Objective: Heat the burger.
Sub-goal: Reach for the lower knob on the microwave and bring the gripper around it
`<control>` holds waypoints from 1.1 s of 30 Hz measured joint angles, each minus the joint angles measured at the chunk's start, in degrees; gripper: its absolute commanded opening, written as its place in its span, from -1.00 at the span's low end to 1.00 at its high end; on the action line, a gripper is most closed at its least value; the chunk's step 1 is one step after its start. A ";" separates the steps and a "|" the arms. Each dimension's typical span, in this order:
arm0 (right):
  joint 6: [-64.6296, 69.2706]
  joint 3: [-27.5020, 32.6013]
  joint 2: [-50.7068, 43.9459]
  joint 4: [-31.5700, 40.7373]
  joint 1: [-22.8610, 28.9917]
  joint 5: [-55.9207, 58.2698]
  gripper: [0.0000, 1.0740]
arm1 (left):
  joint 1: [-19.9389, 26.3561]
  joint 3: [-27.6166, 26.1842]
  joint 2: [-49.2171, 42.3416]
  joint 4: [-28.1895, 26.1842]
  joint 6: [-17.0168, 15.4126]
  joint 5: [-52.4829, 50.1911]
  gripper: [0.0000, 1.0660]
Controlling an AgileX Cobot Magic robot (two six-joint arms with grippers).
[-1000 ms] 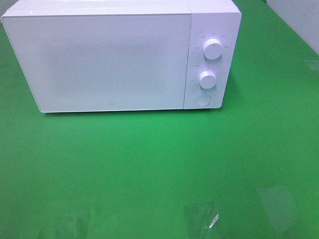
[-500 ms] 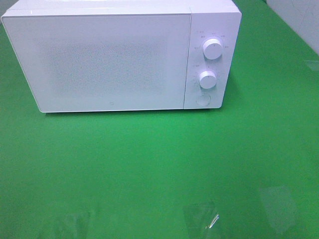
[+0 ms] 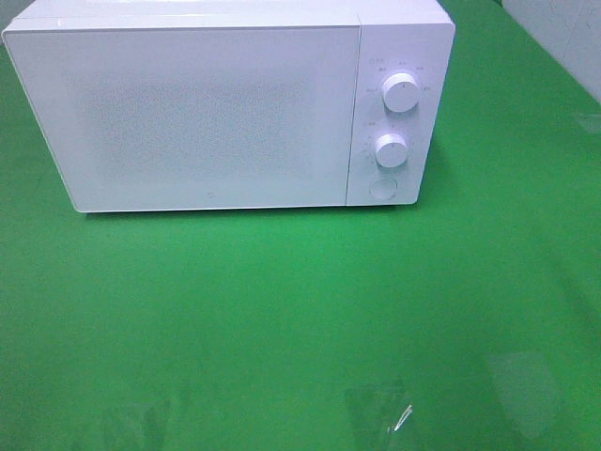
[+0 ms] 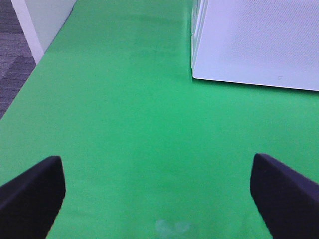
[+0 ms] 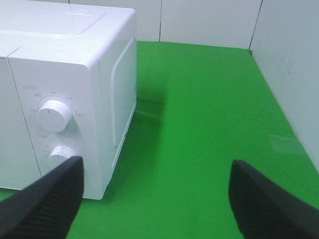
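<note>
Microwave (image 3: 207, 113) stands shut; green tabletop (image 3: 300, 319) stretches broadly before its front edge.

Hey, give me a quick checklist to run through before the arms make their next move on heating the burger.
1. Burger located: cannot tell. No view shows it.
2. Microwave door state known: ok. It is shut, and nothing can be seen through it.
3. Left gripper open and empty: ok. It hangs over the bare green table.
4. Right gripper open and empty: ok. It is beside the microwave's control side.
5. Upper knob, lower knob and button uncovered: ok.
</note>
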 measured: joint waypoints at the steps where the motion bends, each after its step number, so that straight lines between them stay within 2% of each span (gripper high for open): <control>1: 0.00 0.00 1.95 0.00 0.00 -2.12 0.42 | 0.00 0.00 0.00 0.00 0.00 0.00 0.79; 9: -0.34 1.03 9.74 0.63 0.00 -13.35 0.42 | 0.00 0.00 0.00 0.00 0.00 0.00 0.79; 11: -1.83 2.23 13.46 3.50 0.00 -19.31 0.42 | 0.00 0.00 0.00 0.00 0.00 0.00 0.79; 18: -7.62 4.30 19.82 13.01 2.23 -27.79 0.42 | 0.00 0.00 0.00 0.00 0.00 0.00 0.79; 19: -10.94 4.64 21.60 16.79 5.10 -30.19 0.42 | 0.00 0.00 0.00 0.00 0.00 0.00 0.79; 20: -10.94 4.64 21.60 16.79 5.10 -30.19 0.42 | 0.00 0.00 0.00 0.00 0.00 0.00 0.79; 21: -14.21 4.64 23.61 20.51 8.48 -32.60 0.42 | 0.00 0.00 0.00 0.00 0.00 0.00 0.79; 23: -15.30 4.64 24.47 21.94 9.80 -33.69 0.42 | 0.00 0.00 0.00 0.00 0.00 0.00 0.79; 26: -18.05 4.64 28.71 28.25 15.76 -39.25 0.42 | 0.00 0.00 0.00 0.00 0.00 0.00 0.79; 31: -18.45 4.58 32.26 33.58 20.91 -44.98 0.42 | 0.00 0.00 0.00 0.00 0.00 0.00 0.79; 33: -20.86 4.58 35.64 39.76 26.41 -50.53 0.42 | 0.00 0.00 0.00 0.00 0.00 0.00 0.79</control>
